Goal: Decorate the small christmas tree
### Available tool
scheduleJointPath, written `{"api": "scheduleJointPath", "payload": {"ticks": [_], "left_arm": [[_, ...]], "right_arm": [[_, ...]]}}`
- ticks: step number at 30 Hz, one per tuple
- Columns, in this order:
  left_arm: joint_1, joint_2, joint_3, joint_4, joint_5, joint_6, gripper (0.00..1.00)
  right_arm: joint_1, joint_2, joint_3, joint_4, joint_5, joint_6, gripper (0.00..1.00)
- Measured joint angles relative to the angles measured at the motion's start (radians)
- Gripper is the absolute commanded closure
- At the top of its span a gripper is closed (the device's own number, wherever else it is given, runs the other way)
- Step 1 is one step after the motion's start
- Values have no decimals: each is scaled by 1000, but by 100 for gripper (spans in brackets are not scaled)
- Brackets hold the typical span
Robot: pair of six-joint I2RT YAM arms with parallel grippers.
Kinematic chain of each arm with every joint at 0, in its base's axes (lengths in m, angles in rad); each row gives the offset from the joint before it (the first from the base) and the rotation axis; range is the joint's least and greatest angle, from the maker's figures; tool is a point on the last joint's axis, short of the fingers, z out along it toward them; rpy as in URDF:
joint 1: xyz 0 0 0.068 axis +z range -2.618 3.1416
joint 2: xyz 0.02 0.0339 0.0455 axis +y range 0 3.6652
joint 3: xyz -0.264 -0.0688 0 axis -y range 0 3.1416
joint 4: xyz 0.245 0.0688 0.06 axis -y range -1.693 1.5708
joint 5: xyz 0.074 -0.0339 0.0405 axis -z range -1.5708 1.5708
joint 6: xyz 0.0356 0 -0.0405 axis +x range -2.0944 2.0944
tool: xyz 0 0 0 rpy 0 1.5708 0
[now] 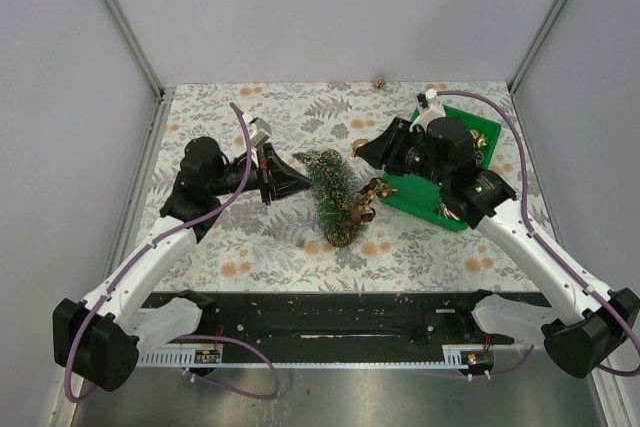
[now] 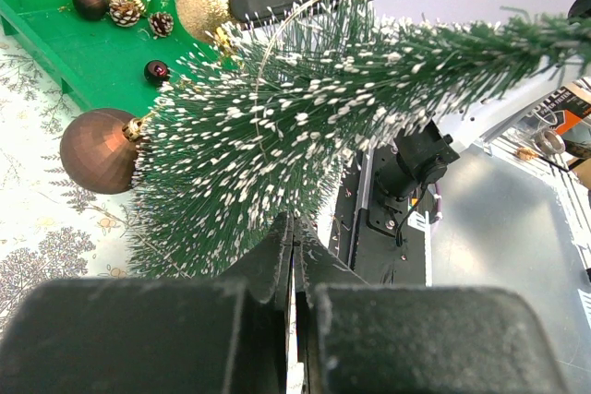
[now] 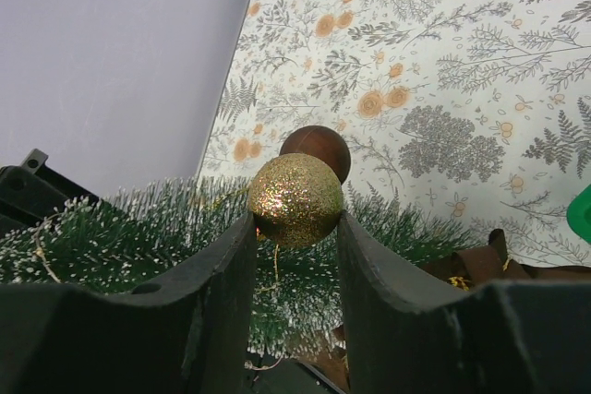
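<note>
**Tree Partly Dressed, Gold Ball Going On**

The small christmas tree [image 1: 330, 187] is standing upright at the middle of the floral surface [image 1: 250, 247], just beside the green tray [image 1: 425, 202]. The left fingers [image 2: 268, 274] are resting closed against its bristles. The right fingers [image 3: 222, 292] are gripping a gold glitter ball [image 3: 295, 200] over the branches. A brown ball [image 2: 97, 149] is hanging in place, while pinecones [image 2: 125, 13] are waiting in the tray.

walls: pale lavender panels [image 1: 330, 7] at 9, 12, 3 o'clock
corners: silvery metal strips [image 1: 120, 19] at 11 and 1 o'clock
table: white cloth printed with grey ferns, orange flowers [image 1: 300, 107]
6 o'clock: bare grey metal sheet [image 1: 350, 397]
</note>
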Motion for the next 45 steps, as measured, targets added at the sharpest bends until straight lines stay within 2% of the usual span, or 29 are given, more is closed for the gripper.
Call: {"api": "scheduleJointPath", "payload": {"ticks": [13, 20, 28, 45], "left_arm": [[1, 0, 0, 1, 0, -10, 100], [1, 0, -16, 16, 0, -17, 100], [1, 0, -16, 18, 0, -20, 100], [1, 0, -16, 22, 0, -25, 100]], "right_arm": [[0, 30, -68, 19, 35, -26, 81], [0, -30, -121, 10, 38, -26, 81], [0, -81, -122, 2, 50, -25, 81], [51, -70, -79, -3, 32, -17, 81]]}}
